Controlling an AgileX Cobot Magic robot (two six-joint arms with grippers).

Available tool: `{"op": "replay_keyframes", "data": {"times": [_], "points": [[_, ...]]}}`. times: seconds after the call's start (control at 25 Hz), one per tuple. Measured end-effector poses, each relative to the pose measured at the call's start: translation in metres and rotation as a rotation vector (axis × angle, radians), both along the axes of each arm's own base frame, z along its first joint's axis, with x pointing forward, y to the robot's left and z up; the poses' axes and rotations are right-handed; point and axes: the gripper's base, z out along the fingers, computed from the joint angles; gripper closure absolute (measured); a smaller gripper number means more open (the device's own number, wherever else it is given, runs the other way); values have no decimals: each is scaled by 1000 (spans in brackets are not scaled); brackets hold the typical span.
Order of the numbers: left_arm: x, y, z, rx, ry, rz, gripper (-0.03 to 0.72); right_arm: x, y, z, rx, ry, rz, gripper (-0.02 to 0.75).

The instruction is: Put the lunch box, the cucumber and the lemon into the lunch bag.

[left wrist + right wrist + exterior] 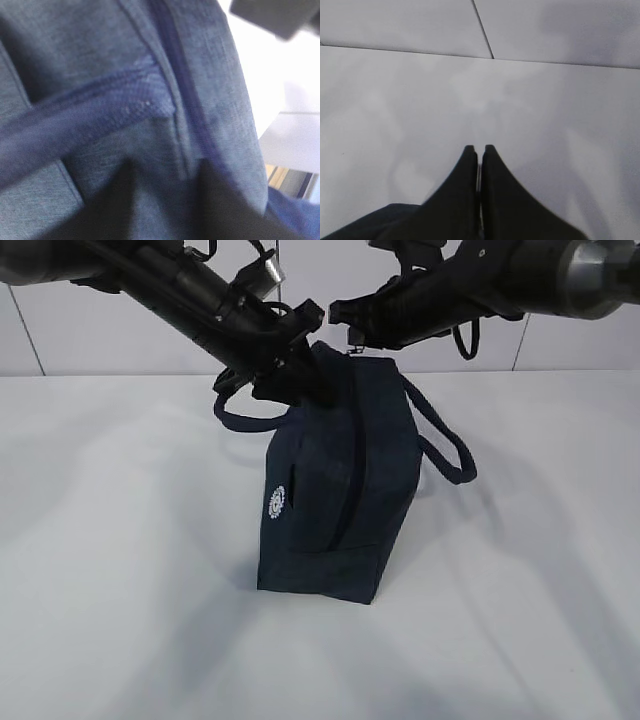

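Lunch bag [335,480] stands upright near the middle of the white table [110,570], zipper running down its facing side, closed as far as can be seen. No lunch box, cucumber or lemon in any view. Left gripper [285,375] is pressed against the bag's top left corner by the handle [245,418]; its wrist view shows fabric and zipper tape [177,65] between two dark fingers [227,210], whether pinched I cannot tell. Right gripper [480,150] has fingers pressed together, at the bag's top right; a thin sliver between the tips may be the pull, unclear. Judgement: brace the top firmly and pull the slider along the zipper line. Only the exterior view shows the whole bag.
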Motion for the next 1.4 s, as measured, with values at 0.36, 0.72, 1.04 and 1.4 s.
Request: {"op": "replay_keyframes", "data": {"times": [0.36, 0.72, 1.04, 1.4], "points": [[-6, 2, -2, 27, -120, -197, 697, 0, 0, 0, 0, 1, 0, 738], [-20, -11, 2, 149, -238, -333, 697, 4, 1, -24, -12, 46, 1, 738], [-30, -18, 11, 208, -286, -390, 697, 3, 2, -35, -17, 100, 19, 738], [-34, -15, 22, 211, -305, -396, 697, 2, -12, -42, -14, 188, 30, 738]]}}
